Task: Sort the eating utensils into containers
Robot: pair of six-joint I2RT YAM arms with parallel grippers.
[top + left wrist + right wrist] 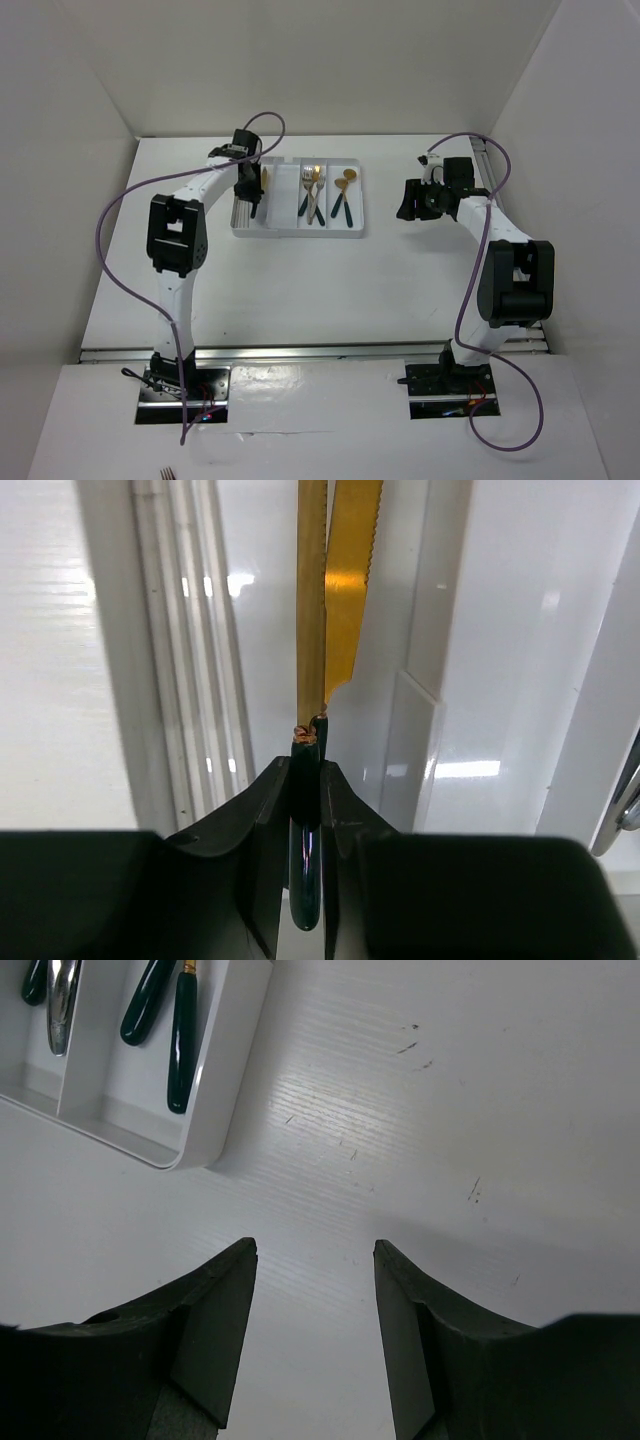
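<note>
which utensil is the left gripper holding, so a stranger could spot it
On the table's far middle sits a white tray; look at its left side, under the left gripper. Only the knife there is clamped by its dark handle; the forks and spoons lie loose.

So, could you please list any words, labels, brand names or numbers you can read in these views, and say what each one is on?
There is no readable text in any of the three views.
The white tray, the knife clamped in the left gripper and the open right gripper show no lettering or logo.
The small dark specks on the table look like scuffs, not writing.
</note>
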